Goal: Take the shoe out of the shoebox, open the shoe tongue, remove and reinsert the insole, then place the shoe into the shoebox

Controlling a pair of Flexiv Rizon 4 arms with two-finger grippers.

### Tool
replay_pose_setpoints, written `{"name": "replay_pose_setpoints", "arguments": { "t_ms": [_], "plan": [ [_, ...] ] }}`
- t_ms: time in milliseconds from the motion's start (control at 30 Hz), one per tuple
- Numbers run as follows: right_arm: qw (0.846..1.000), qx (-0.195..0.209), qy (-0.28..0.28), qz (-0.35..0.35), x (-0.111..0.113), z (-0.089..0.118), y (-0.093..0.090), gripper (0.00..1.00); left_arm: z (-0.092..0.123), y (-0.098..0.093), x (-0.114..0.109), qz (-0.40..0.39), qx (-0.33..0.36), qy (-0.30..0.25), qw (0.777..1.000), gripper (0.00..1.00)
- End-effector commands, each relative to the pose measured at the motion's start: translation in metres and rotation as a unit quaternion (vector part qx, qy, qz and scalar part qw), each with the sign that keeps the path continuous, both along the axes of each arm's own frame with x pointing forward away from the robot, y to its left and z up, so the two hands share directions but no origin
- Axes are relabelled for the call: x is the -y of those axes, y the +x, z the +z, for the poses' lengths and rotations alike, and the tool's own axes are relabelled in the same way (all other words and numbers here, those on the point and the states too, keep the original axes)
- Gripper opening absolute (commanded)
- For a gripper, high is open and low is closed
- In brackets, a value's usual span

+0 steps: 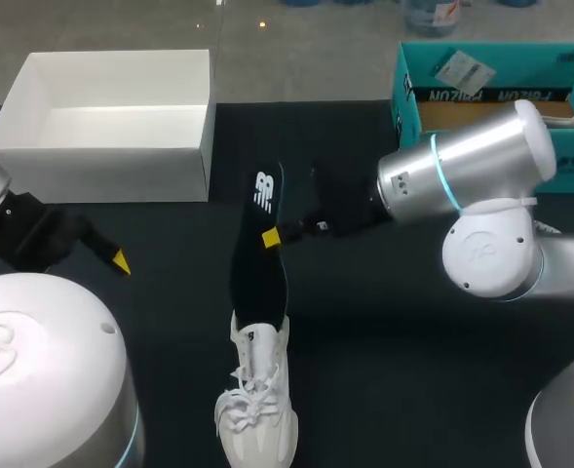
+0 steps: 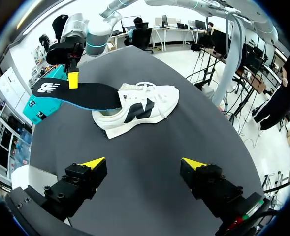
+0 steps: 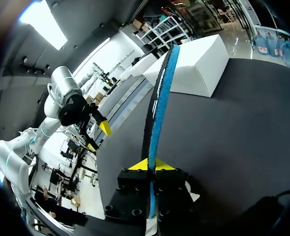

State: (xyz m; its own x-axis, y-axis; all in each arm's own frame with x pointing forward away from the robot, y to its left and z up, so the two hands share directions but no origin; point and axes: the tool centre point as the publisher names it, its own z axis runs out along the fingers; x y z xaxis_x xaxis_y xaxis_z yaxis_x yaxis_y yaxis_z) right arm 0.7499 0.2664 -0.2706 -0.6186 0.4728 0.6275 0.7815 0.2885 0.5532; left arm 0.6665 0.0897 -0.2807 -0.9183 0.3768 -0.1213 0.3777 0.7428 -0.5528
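A white sneaker (image 1: 257, 400) with a dark side mark lies on the black table near the front, also seen in the left wrist view (image 2: 140, 107). A long black insole (image 1: 257, 249) with a blue underside sticks out of the shoe's opening. My right gripper (image 1: 272, 236) is shut on the insole's edge, holding it edgewise (image 3: 157, 113). My left gripper (image 1: 119, 261) stands open at the table's left, apart from the shoe, with nothing between its fingers (image 2: 144, 164). The open white shoebox (image 1: 111, 151) stands at the back left.
A teal cardboard box (image 1: 491, 88) sits at the back right behind my right arm. Black tabletop (image 1: 403, 351) lies bare to the right of the shoe and between shoe and shoebox.
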Motion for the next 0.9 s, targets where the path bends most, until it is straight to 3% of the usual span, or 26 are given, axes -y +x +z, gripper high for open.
{"name": "replay_pose_setpoints", "arguments": {
  "t_ms": [33, 467, 900],
  "plan": [
    [1.000, 0.000, -0.005, -0.016, -0.005, -0.006, -0.014, 0.00, 0.000, 0.001, 0.000, -0.001, -0.001, 0.001, 1.000, 1.00],
    [0.999, -0.018, -0.020, -0.032, -0.003, -0.024, -0.035, 0.00, 0.000, 0.001, 0.000, -0.001, -0.001, 0.001, 1.000, 1.00],
    [0.998, -0.054, -0.022, -0.022, -0.017, -0.051, -0.048, 0.00, 0.000, 0.001, 0.000, -0.001, -0.001, 0.001, 1.000, 1.00]
  ]
}}
